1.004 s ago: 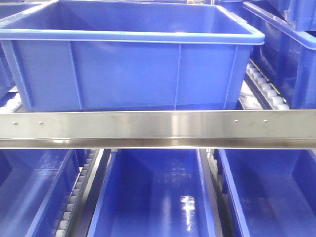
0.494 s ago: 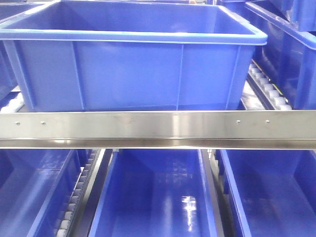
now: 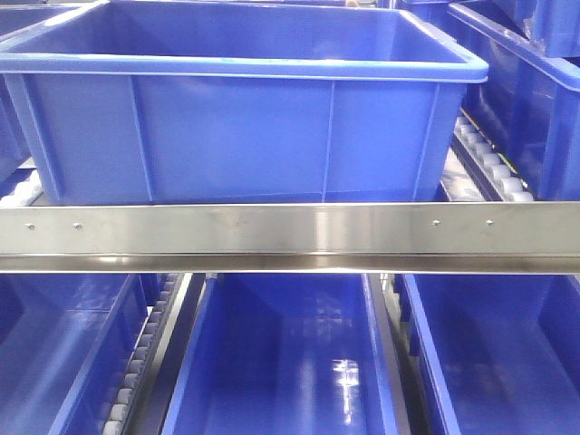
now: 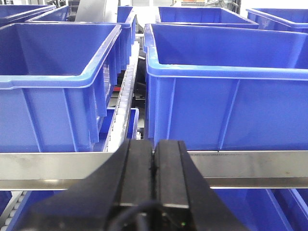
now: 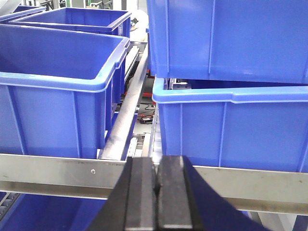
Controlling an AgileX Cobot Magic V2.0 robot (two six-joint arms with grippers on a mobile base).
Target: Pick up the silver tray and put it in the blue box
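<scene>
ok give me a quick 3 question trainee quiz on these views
1. True or false: the left gripper is shut with nothing between its fingers.
2. Multiple choice: in the right wrist view, what sits right of the right gripper? A) two stacked blue bins B) a cardboard box C) a metal drum
3. Is the silver tray visible in any view?

Key: 1 true; 2 A; 3 no, only blue bins, the steel rail and roller tracks show.

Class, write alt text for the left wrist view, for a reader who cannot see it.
The closed left gripper fills the bottom centre, its black fingers pressed together and holding nothing. Beyond it a steel rail runs across, with two large blue boxes, left and right, standing behind it on a roller rack. No silver tray is visible.
</scene>
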